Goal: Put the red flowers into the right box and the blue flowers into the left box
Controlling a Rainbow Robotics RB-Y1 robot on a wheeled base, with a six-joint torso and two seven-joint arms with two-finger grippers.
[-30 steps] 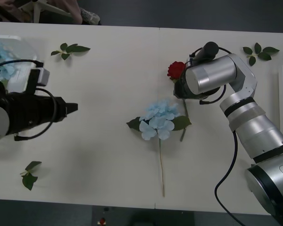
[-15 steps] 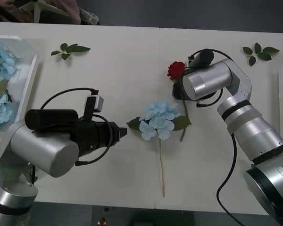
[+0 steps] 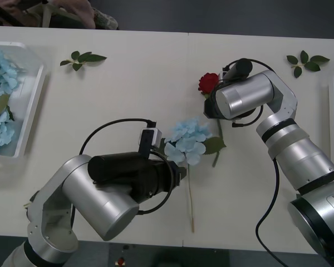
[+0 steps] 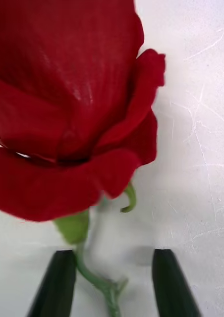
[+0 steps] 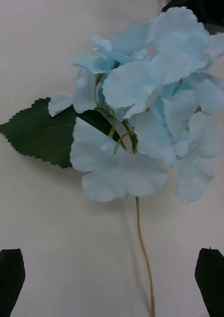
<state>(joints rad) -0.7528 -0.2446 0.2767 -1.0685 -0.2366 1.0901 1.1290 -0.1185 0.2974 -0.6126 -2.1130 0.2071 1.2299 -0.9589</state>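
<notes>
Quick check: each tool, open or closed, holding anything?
Left tool: open, straddling the blue flower stem, holding nothing.
Right tool: open around the red rose stem, not gripping.

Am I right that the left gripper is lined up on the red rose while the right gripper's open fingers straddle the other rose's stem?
Not quite: the left wrist view shows the left gripper lined up on the pale blue hydrangea-like flower, not a rose. The right gripper does straddle the red rose stem.

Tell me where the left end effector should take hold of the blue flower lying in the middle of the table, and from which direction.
Probably the thin tan stem just under the blue flower, coming straight down from above. The flower lies flat on the table with the stem bare there, running between the open left end effector fingers. The petals look soft and would crush.
</notes>
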